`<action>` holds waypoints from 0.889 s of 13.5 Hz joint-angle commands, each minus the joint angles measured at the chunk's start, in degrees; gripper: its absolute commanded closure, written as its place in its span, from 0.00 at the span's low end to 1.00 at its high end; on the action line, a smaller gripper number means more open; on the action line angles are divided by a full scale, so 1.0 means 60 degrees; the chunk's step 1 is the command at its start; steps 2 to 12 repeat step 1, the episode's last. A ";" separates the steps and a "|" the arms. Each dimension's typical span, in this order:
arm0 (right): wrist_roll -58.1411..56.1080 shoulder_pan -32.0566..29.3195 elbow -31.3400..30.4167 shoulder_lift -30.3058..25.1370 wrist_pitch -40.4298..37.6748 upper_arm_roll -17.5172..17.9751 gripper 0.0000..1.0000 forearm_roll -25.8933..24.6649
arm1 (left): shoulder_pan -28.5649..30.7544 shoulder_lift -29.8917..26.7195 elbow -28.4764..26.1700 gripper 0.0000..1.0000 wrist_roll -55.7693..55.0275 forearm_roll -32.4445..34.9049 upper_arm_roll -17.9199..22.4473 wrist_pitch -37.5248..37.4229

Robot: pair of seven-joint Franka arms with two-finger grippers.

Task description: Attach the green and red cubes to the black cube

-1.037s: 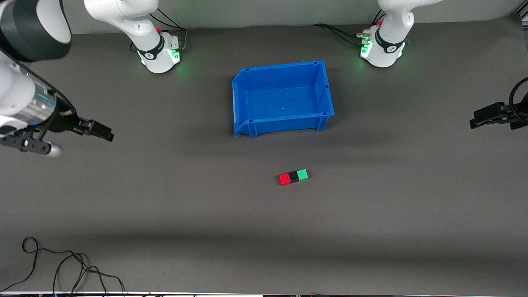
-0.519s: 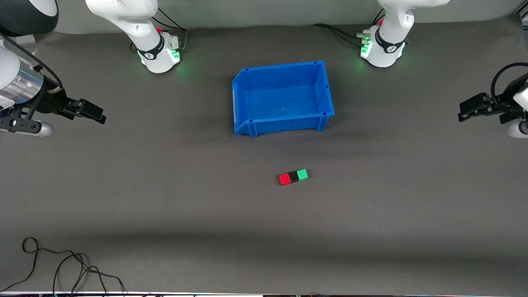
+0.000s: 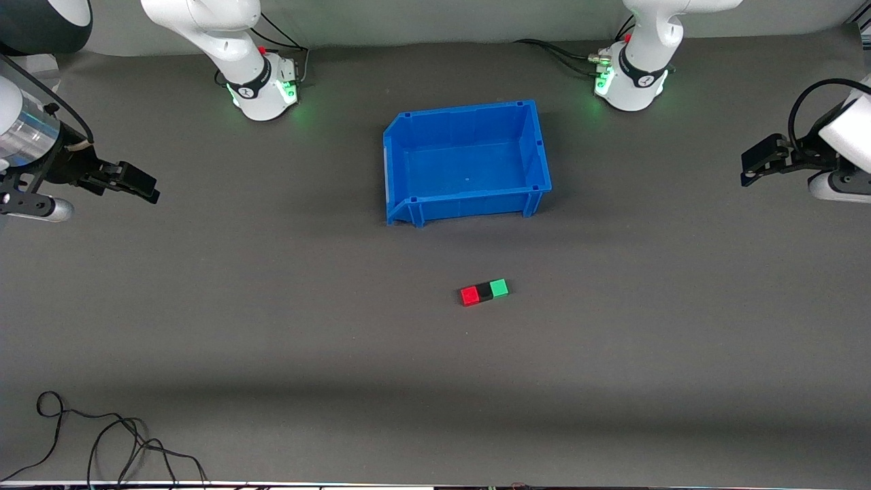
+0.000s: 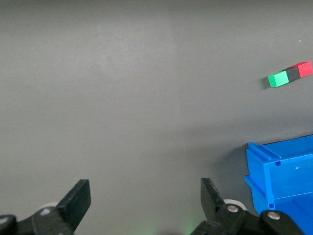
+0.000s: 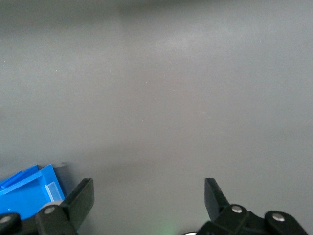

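Observation:
The red cube (image 3: 469, 295), black cube (image 3: 484, 292) and green cube (image 3: 499, 288) lie touching in one short row on the dark mat, black in the middle, nearer the front camera than the blue bin. The left wrist view shows the same row: green cube (image 4: 278, 79), black cube (image 4: 292, 74), red cube (image 4: 304, 69). My left gripper (image 3: 748, 167) hangs open and empty over the left arm's end of the table, its jaws wide in its wrist view (image 4: 145, 193). My right gripper (image 3: 144, 190) hangs open and empty over the right arm's end (image 5: 149, 193).
An empty blue bin (image 3: 537, 146) stands mid-table between the arm bases and the cubes; its corner shows in both wrist views (image 4: 259, 166) (image 5: 29, 191). Loose black cables (image 3: 102, 442) lie at the near corner on the right arm's end.
Both grippers have drawn back toward the robots' side of the table, still open. The left one has come farther into the front view. The cube row has not moved.

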 commanded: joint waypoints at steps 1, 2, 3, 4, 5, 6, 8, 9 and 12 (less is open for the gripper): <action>-0.0245 -0.0073 0.0122 0.0064 -0.0140 0.0041 0.00 -0.0183 | 0.0065 -0.0112 -0.0178 0.00 0.0224 0.0104 -0.0036 0.0021; -0.0245 -0.0073 0.0122 0.0064 -0.0140 0.0041 0.00 -0.0183 | 0.0065 -0.0112 -0.0178 0.00 0.0224 0.0104 -0.0036 0.0021; -0.0245 -0.0073 0.0122 0.0064 -0.0140 0.0041 0.00 -0.0183 | 0.0065 -0.0112 -0.0178 0.00 0.0224 0.0104 -0.0036 0.0021; -0.0245 -0.0073 0.0122 0.0064 -0.0140 0.0041 0.00 -0.0183 | 0.0065 -0.0112 -0.0178 0.00 0.0224 0.0104 -0.0036 0.0021; -0.0245 -0.0073 0.0122 0.0064 -0.0140 0.0041 0.00 -0.0183 | 0.0065 -0.0112 -0.0178 0.00 0.0224 0.0104 -0.0036 0.0021; -0.0245 -0.0073 0.0122 0.0064 -0.0140 0.0041 0.00 -0.0183 | 0.0065 -0.0112 -0.0178 0.00 0.0224 0.0104 -0.0036 0.0021; -0.0245 -0.0073 0.0122 0.0064 -0.0140 0.0041 0.00 -0.0183 | 0.0065 -0.0112 -0.0178 0.00 0.0224 0.0104 -0.0036 0.0021; -0.0245 -0.0073 0.0122 0.0064 -0.0140 0.0041 0.00 -0.0183 | 0.0065 -0.0112 -0.0178 0.00 0.0224 0.0104 -0.0036 0.0021; -0.0245 -0.0073 0.0122 0.0064 -0.0140 0.0041 0.00 -0.0183 | 0.0065 -0.0112 -0.0178 0.00 0.0224 0.0104 -0.0036 0.0021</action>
